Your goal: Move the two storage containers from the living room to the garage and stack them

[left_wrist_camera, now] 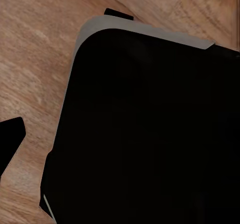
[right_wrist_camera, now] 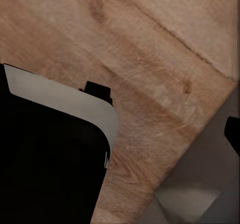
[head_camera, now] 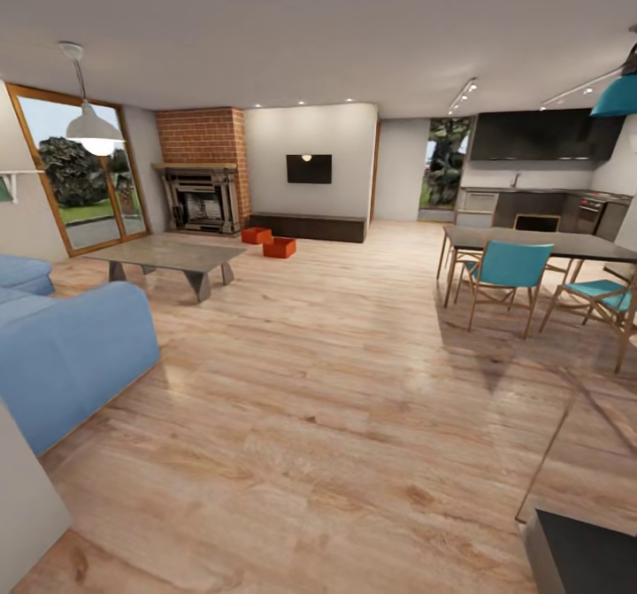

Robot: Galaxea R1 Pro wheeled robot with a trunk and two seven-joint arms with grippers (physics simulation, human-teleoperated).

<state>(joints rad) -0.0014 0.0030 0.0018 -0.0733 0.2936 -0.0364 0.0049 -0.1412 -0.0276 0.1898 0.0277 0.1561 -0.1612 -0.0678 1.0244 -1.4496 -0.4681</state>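
Note:
The two storage containers, small orange-red open bins, sit side by side on the light wood plank floor far across the living room: one point(head_camera: 256, 235) near the brick fireplace point(head_camera: 203, 187), the other point(head_camera: 280, 247) just right of it. Both stand in front of the dark low cabinet point(head_camera: 310, 227). The left wrist view looks down at my black base point(left_wrist_camera: 145, 134) over the planks, with one dark fingertip point(left_wrist_camera: 10, 139) at the picture's edge. In the right wrist view the base point(right_wrist_camera: 50, 159) lies over the same floor, and a dark fingertip point(right_wrist_camera: 233, 134) sits at the edge.
A blue sofa point(head_camera: 62, 355) and a grey-topped table point(head_camera: 168, 258) stand at the left. At the right are a dining table point(head_camera: 548, 244) and teal chairs point(head_camera: 506, 268). A dark object point(head_camera: 584, 559) sits at the near right and a wall corner point(head_camera: 26, 505) at the near left. A wide strip of floor runs between them.

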